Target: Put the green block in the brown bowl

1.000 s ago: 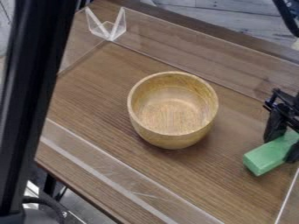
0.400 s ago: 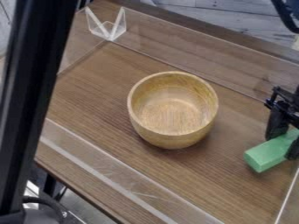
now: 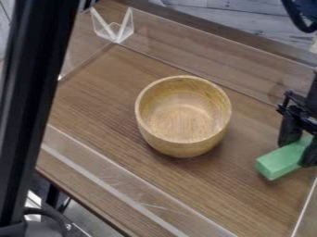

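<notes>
The brown bowl, round light wood with thick walls, sits empty in the middle of the wooden table. To its right, near the frame's right edge, lies the green block, a small bright green bar angled toward the bowl's lower right. My gripper comes down from above at the far right, pointing steeply downward. Its black fingers straddle the block's far end and are shut on it. The block's near end is low over the table. Part of the gripper is cut off by the frame edge.
A thick dark post runs diagonally down the left side in the foreground. A clear plastic wall borders the table's back left, and a transparent rail lines its front edge.
</notes>
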Robot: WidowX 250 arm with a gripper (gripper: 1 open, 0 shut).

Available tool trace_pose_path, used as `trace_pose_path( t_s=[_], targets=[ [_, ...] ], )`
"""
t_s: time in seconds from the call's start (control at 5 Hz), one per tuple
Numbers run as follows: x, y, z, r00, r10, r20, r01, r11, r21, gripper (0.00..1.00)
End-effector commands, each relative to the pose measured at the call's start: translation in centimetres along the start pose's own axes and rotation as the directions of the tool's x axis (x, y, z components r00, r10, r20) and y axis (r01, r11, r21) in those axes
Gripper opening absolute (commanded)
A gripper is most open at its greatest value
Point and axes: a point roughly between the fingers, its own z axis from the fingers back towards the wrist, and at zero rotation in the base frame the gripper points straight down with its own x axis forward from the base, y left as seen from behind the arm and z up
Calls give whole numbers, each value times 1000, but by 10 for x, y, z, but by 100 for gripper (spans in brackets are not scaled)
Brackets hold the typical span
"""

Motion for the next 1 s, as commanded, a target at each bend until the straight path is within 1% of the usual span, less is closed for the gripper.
trace_pose_path(
  t_s=[0.0,0.2,0.6,0.8],
  targets=[
    [-3,4,32,994,-29,104,26,999,28,0],
    [-9,15,35,992,-61,107,59,998,27,0],
    [-20,28,44,997,-32,68,34,999,-20,0],
    [-22,28,45,997,-7,73,11,999,-49,0]
  ],
)
